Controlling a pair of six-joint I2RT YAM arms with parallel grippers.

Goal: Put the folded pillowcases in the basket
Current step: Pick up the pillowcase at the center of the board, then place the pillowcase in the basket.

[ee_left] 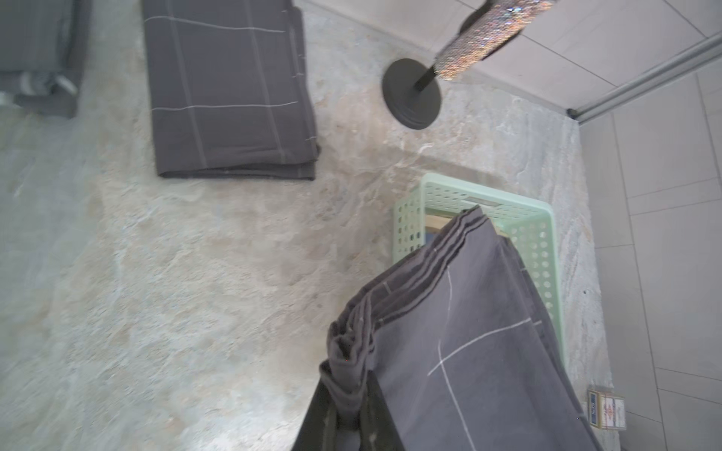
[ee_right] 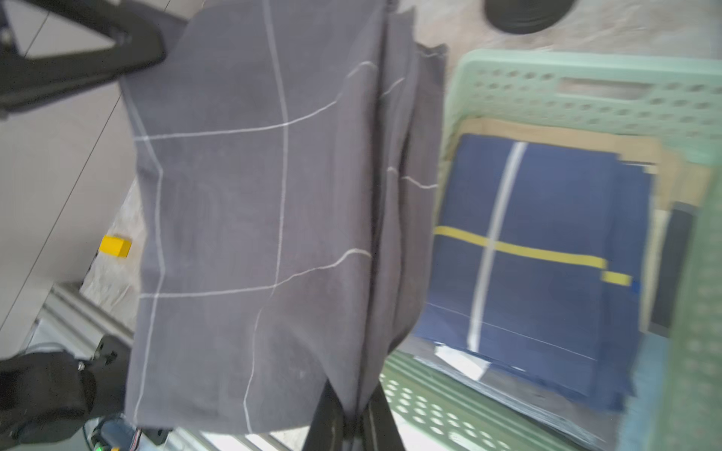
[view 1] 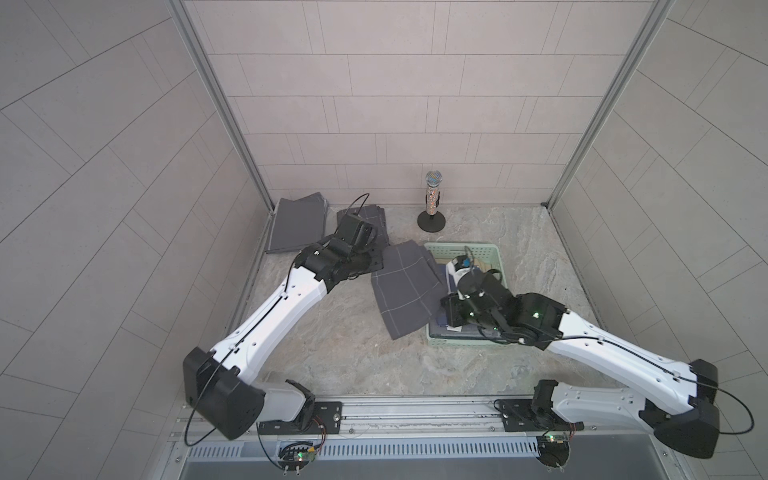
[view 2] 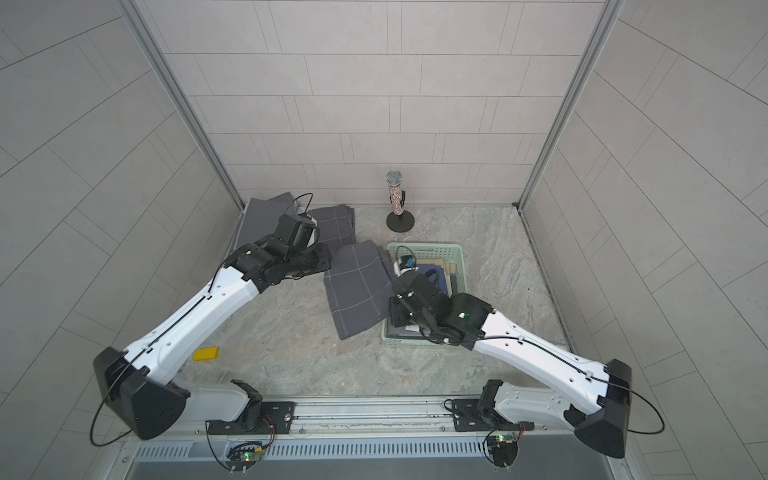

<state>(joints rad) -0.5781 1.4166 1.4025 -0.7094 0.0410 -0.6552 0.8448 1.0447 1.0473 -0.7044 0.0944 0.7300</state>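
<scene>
Marbled counter [view 1: 332, 353]: folded pillowcase [view 1: 403, 286] held up, overlapping the left rim of the basket [view 1: 461, 248].
My left gripper [ee_left: 344, 410] and right gripper [ee_right: 353, 414] clamp its opposite ends; limp, light cloth, so I'd pinch all layers.

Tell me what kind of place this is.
Probably a robot test booth, not a home: left arm and right arm mounted on a metal rail, panel walls boxing in a tabletop, and staged props like a basket and microphone.
</scene>
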